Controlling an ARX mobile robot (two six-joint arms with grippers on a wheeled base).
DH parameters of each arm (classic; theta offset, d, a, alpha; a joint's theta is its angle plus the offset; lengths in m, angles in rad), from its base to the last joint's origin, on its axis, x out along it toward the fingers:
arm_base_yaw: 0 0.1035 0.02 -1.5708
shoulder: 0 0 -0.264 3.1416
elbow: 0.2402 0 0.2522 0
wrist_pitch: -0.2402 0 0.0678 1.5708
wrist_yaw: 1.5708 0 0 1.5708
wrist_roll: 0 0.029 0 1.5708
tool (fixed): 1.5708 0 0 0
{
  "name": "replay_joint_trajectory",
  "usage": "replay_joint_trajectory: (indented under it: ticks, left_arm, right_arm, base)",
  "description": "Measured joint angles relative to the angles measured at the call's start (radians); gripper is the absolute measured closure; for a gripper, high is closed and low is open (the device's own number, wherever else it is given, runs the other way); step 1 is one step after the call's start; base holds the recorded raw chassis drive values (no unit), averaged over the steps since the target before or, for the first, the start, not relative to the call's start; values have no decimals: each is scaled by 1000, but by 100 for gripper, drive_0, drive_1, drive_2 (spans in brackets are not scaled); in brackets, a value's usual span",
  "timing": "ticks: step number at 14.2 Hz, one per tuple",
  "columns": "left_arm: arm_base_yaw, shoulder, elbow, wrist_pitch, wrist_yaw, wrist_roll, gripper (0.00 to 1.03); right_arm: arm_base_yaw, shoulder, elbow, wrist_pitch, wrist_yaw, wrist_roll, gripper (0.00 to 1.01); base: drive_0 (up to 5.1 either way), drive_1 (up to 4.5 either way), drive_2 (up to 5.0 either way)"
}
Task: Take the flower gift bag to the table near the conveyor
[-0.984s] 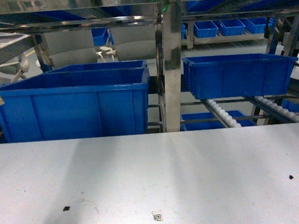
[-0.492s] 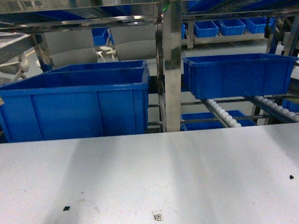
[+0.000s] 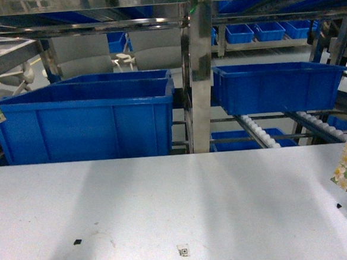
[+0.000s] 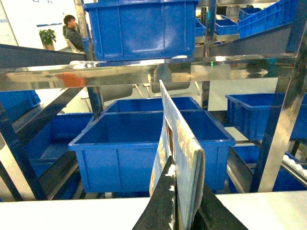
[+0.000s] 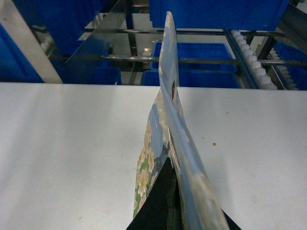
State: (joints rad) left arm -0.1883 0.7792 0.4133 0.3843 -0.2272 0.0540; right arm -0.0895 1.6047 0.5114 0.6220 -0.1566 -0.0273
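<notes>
The right end effector is clenched on a flat floral gift bag held edge-up over the white worktop; the left end effector pinches another. Thin, light and stiff, they seem best gripped along a folded edge.

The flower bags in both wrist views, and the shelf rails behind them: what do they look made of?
The right gripper's flower bag looks like glossy coated paper or card: thin, flat, with a sheen along its edge. The left gripper's bag looks the same, printed and stiff. I can't rule out plastic film. The shelf rails look like polished steel, mirroring the blue bins, which look like moulded plastic.
</notes>
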Motion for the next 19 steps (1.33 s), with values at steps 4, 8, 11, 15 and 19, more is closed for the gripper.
replay_joint_trajectory:
  ticks: [4,8,11,15,19]
  left_arm:
    - [0,0,0,0,0,0,101]
    - [0,0,0,0,0,0,101]
    - [0,0,0,0,0,0,101]
    - [0,0,0,0,0,0,101]
    - [0,0,0,0,0,0,101]
  right_arm:
    - [-28,158,29,77,-2,-19,99]
    - [-10,214,35,127,-2,-37,99]
    - [16,225,27,171,5,-39,99]
    - [8,246,-7,203,10,-64,99]
    - [4,139,-51,140,17,-39,53]
  base:
    - [0,0,0]
    - [0,0,0]
    - [0,0,0]
    - [0,0,0]
    - [0,0,0]
